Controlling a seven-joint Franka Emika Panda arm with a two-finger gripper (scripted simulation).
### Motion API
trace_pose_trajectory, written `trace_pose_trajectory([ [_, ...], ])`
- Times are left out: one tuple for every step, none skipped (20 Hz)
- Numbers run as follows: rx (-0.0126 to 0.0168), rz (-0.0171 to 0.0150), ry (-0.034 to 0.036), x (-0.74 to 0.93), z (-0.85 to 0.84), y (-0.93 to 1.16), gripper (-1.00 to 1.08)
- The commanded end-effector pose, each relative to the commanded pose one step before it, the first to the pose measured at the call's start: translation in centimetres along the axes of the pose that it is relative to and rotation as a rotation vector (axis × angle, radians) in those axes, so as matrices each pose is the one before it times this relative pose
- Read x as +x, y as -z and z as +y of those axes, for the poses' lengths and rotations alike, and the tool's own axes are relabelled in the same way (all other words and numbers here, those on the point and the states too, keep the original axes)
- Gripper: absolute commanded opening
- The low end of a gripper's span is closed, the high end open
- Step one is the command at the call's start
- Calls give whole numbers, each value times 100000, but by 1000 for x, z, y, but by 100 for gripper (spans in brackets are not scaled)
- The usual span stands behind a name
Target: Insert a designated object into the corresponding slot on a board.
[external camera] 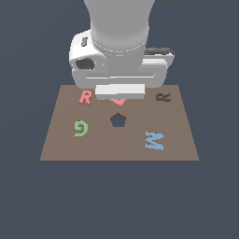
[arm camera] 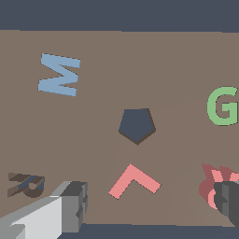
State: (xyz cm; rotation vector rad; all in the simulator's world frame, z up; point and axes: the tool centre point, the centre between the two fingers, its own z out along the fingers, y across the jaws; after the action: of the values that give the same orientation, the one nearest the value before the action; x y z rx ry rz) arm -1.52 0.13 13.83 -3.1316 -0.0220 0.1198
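On the brown board (external camera: 119,140), the dark pentagon recess (external camera: 118,120) and the R-shaped slot (external camera: 163,97) at its 2 o'clock are both empty. The pink-red R block (external camera: 85,97) lies flat at the pentagon's 10 o'clock. The pincer (arm camera: 149,205) hangs open, empty, astride the pink L piece (arm camera: 134,181), one finger (arm camera: 228,201) over the R block.

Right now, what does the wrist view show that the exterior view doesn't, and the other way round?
Only the wrist view shows the pink L-shaped piece whole and both fingers spread apart. Only the exterior view shows the arm's body and the whole board. Both show the pink R block, the R slot, the pentagon recess, the green G and the blue M.
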Motion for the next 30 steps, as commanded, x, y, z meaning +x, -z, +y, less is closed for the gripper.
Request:
trace_pose_trajectory([
  [0,0,0,0,1,0,100],
  [0,0,0,-7,5,-24,100],
  [-5,58,-125,-32,88,-38,100],
  [-4,70,-154,-48,115,-79,100],
  [-6,94,-209,-66,157,-113,100],
  [-8,127,-281,-86,210,-142,100],
  [-9,151,-333,-104,250,-177,100],
  [-12,184,-408,-125,304,-205,100],
  [-14,209,-462,-143,346,-240,100],
  [-16,236,-522,-162,392,-273,100],
  [-18,267,-590,-181,442,-304,100],
  [-20,295,-650,-199,488,-338,100],
  [-22,323,-714,-218,536,-371,100],
  [-25,352,-778,-237,584,-404,100],
  [-27,381,-841,-255,631,-437,100],
  [-30,410,-905,-273,680,-472,100],
  [-33,438,-967,-291,727,-507,100],
  [-33,456,-1006,-299,757,-527,100],
  [-30,433,-955,-282,720,-505,100],
  [-26,407,-898,-262,678,-476,100],
  [-22,381,-839,-242,634,-446,100],
  [-19,352,-775,-222,587,-416,100],
  [-15,325,-717,-202,543,-385,100],
  [-11,296,-652,-182,495,-354,100],
  [-5,269,-591,-162,449,-323,100],
  [0,241,-530,-142,402,-291,100],
  [6,213,-466,-123,355,-260,100],
  [11,184,-402,-103,307,-229,100],
  [16,157,-344,-84,262,-195,100],
  [19,129,-280,-66,214,-162,100],
])
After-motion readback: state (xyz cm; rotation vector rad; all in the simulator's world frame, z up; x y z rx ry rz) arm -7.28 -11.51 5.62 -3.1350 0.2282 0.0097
